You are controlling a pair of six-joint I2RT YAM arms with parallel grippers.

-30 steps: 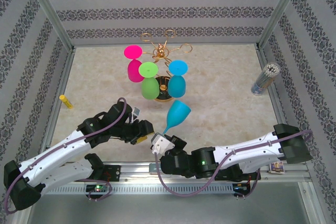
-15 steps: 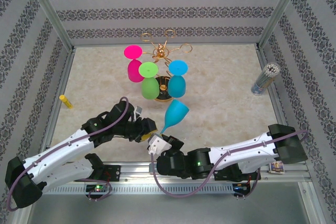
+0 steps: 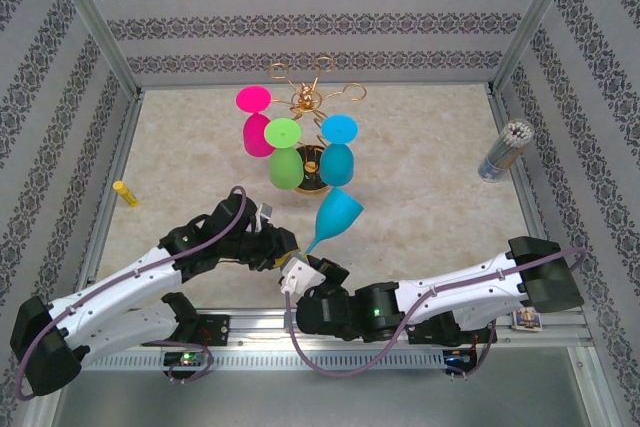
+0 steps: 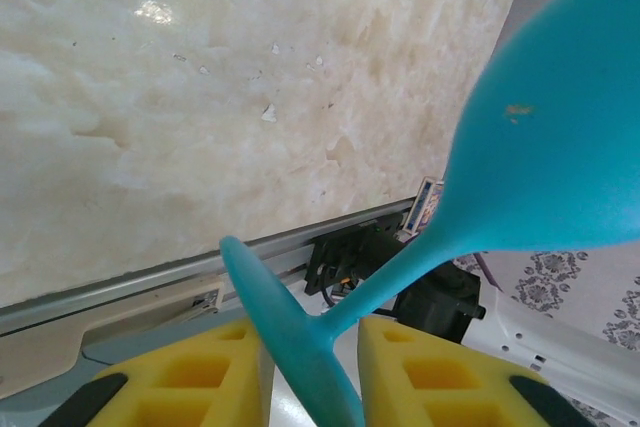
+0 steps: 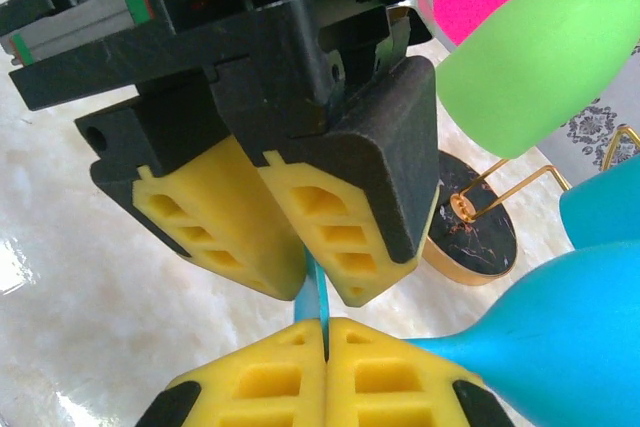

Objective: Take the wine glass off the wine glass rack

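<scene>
A teal wine glass hangs tilted in the air in front of the gold wine glass rack, bowl up, free of the rack. My right gripper is shut on the rim of its round foot. My left gripper straddles the same foot from the other side. Its yellow pads stand narrowly apart, with a sliver of gap beside the foot where the stem joins it. Pink, green and blue glasses hang upside down on the rack.
The rack's dark round base sits just beyond both grippers. A yellow marker lies at the left edge. A cup of sticks stands at the right wall. The metal rail runs along the near edge.
My left gripper has moved right, up to the teal glass's foot, and its jaws have narrowed round it. The right gripper has shifted slightly left with the glass.
</scene>
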